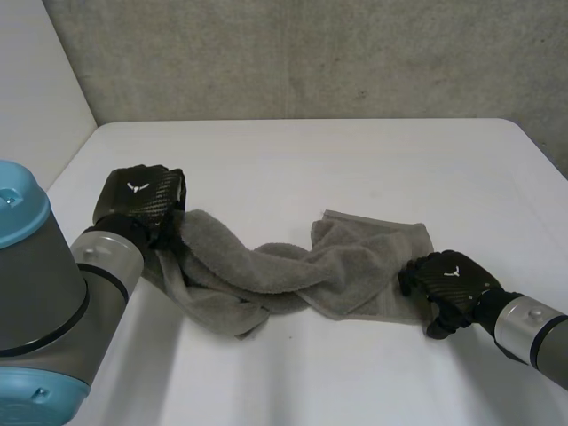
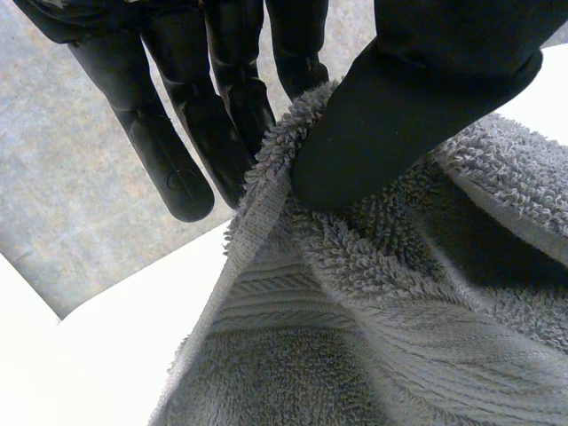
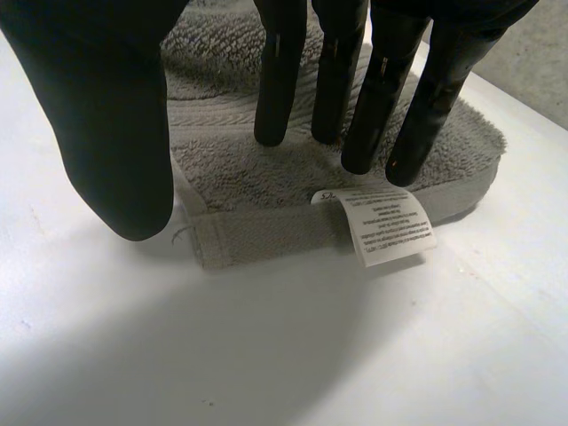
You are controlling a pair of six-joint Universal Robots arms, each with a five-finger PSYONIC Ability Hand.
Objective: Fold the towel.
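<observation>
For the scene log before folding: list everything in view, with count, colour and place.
towel: one, grey, bunched and twisted across the table, between the hands
label: one, white, on the towel's right-end hem
table: one, white, under the towel
wall: one, grey, behind the table
left hand: one, black, thumb and fingers pinching the towel's left end
right hand: one, black, fingers straight over the towel's right end
arms: two, grey; left arm near left, right arm near right
</observation>
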